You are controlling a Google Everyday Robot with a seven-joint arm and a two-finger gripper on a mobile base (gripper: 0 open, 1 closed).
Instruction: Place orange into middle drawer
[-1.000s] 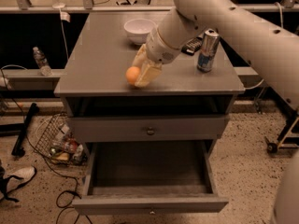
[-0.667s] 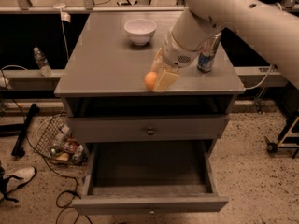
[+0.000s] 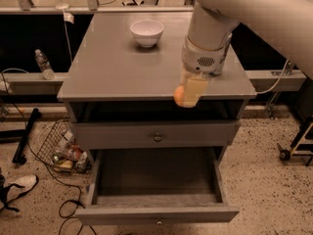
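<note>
My gripper (image 3: 190, 98) hangs from the large white arm over the front edge of the grey cabinet top (image 3: 112, 67), right of centre. It is shut on the orange (image 3: 178, 96), whose left side shows past the cream fingers (image 3: 194, 88). The orange is held in the air just in front of the cabinet's front edge. The middle drawer (image 3: 156, 207) is pulled out wide open below, its dark inside showing nothing in it. It lies lower than the gripper and slightly left. The closed upper drawer front with a round knob (image 3: 157, 137) sits between them.
A white bowl (image 3: 146, 32) stands at the back of the cabinet top. A water bottle (image 3: 44, 64) rests on a ledge to the left. A wire basket of clutter (image 3: 63, 151), cables and a shoe (image 3: 17, 185) lie on the floor at the left.
The gripper has carried the orange from the middle of the cabinet top to the right and forward, past the front edge.
</note>
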